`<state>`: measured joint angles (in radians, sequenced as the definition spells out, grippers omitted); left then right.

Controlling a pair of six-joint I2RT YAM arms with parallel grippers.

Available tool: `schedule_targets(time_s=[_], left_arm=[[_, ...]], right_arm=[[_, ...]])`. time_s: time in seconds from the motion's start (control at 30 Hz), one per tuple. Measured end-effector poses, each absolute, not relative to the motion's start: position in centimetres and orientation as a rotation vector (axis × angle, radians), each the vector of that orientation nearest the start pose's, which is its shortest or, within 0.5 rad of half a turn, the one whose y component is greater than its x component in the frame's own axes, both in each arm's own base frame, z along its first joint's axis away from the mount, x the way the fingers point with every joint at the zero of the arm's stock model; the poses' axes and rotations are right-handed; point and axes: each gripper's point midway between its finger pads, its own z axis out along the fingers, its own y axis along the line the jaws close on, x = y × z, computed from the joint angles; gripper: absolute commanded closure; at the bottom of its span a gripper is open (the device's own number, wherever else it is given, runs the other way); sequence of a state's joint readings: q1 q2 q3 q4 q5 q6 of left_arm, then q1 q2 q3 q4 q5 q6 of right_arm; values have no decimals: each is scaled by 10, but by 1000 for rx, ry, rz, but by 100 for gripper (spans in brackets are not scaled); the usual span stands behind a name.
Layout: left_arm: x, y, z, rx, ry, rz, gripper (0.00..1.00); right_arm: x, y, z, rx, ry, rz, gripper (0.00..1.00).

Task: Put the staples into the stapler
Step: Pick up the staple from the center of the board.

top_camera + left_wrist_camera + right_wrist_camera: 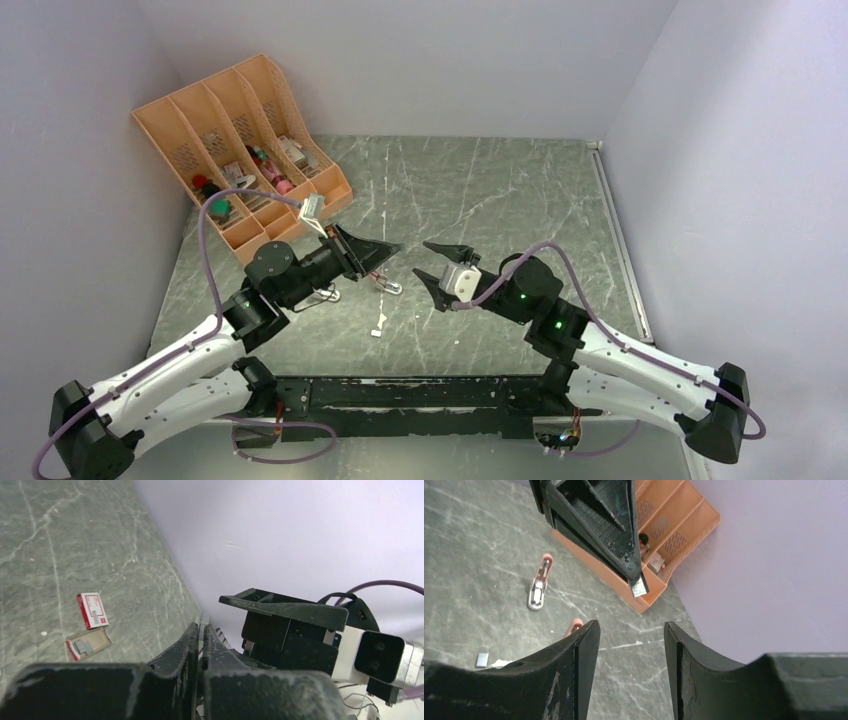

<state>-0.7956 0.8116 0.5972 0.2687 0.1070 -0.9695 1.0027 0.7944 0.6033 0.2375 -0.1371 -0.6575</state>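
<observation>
My left gripper (392, 249) is pressed tight on a staple strip (640, 586), whose end juts past the tips. My right gripper (631, 630) faces it, spread and empty, a little apart. The stapler (538, 583) lies flat on the table (520, 190) below the strip, near my left tips. Its long axis seems to run roughly along the line between my grippers. I judge the left arm nearer, so the strip must come down and line up with that axis. I cannot tell whether its channel is open. A pink piece (574, 626) is cut off by my right finger. Further off lie the box (93, 611) and tray (89, 644).
</observation>
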Motion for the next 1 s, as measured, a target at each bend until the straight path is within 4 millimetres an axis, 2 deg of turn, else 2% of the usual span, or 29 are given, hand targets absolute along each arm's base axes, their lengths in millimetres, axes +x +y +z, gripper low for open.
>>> schedule_targets(time_s=[0.2, 0.3, 0.67, 0.87, 1.0], left_arm=[[187, -281, 310, 6, 1693, -1509, 93], [184, -283, 311, 29, 1693, -1527, 93], [180, -285, 325, 59, 1662, -1557, 93], [178, -286, 325, 68, 1662, -1564, 93], [177, -287, 324, 75, 1668, -1568, 93]], right_arm=[[176, 287, 318, -1162, 861, 410, 46], [173, 289, 324, -1171, 815, 407, 46], [172, 299, 314, -1348, 687, 286, 47], [175, 302, 309, -1369, 681, 268, 49], [179, 303, 313, -1343, 686, 254, 50]])
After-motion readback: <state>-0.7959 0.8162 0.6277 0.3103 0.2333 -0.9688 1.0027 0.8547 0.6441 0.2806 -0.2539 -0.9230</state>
